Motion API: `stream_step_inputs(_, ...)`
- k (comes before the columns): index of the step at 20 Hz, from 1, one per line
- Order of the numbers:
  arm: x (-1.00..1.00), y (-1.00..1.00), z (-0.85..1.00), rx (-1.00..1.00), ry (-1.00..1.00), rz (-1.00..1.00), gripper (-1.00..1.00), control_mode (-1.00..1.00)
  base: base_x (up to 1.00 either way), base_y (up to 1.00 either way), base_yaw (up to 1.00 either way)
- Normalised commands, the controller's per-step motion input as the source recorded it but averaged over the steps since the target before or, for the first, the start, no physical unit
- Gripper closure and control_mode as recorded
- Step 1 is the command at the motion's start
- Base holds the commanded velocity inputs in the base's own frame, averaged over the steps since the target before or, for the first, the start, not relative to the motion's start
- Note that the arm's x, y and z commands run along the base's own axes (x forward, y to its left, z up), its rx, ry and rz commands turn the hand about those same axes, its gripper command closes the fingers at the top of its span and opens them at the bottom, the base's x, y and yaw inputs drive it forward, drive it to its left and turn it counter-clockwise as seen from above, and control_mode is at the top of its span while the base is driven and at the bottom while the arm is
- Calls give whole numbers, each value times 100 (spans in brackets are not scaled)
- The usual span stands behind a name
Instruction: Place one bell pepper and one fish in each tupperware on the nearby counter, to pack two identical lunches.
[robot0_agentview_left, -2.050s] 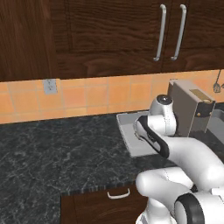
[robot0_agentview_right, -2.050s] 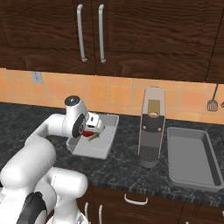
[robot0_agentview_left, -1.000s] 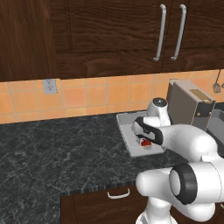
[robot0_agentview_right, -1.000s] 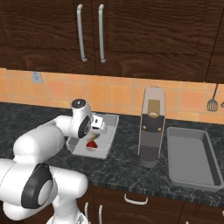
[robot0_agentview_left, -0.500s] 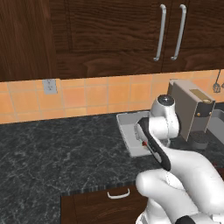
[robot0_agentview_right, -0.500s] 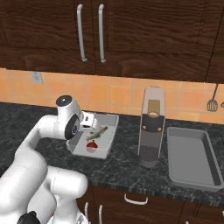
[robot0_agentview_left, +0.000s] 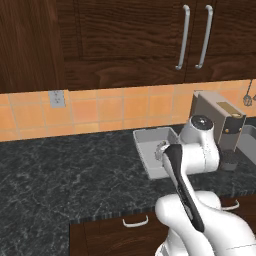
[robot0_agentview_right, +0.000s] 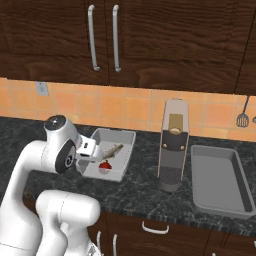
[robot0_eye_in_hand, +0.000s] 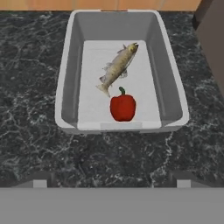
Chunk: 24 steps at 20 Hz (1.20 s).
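In the hand view a light-grey tupperware (robot0_eye_in_hand: 65, 78) lies on the dark speckled counter (robot0_eye_in_hand: 26, 144). Inside it a brownish fish (robot0_eye_in_hand: 118, 65) rests diagonally, and a red bell pepper (robot0_eye_in_hand: 123, 107) sits just in front of its tail. My gripper (robot0_eye_in_hand: 111, 180) hovers above the counter on the near side of this container, open, with nothing between its fingertips (robot0_eye_in_hand: 39, 179). From the right base view the same tupperware (robot0_agentview_right: 124, 137) holds the fish (robot0_agentview_right: 112, 150) and the pepper (robot0_agentview_right: 104, 166). A second tupperware (robot0_agentview_right: 237, 200) at the right has nothing in it.
A tall grey coffee machine (robot0_agentview_right: 173, 150) stands between the two containers. A spatula (robot0_agentview_right: 242, 118) hangs on the orange tiled wall at the far right. Dark wall cabinets with long silver handles (robot0_agentview_right: 92, 37) hang overhead. Drawers (robot0_agentview_left: 136, 221) run below the counter's edge.
The hand has drawn back and up from low inside the left tupperware. The pepper now lies loose beside the fish, and the jaws stand wide open.
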Motion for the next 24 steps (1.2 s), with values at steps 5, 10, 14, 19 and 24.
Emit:
stream_step_inputs(5, -50, 0, 61, 14, -2, 0, -100, -100, 0, 0, 0)
stream_step_inputs(10, -62, 5, 2, -8, -6, -1, -100, -100, 0, 0, 0)
stream_step_inputs(14, -23, 0, -1, -8, -5, 0, -100, -100, 0, 0, 0)
stream_step_inputs(19, 0, -1, -19, -1, -3, 0, -100, -100, 0, 0, 0)
stream_step_inputs(24, 0, 0, 0, 0, 0, 0, -100, -100, 0, 0, 0)
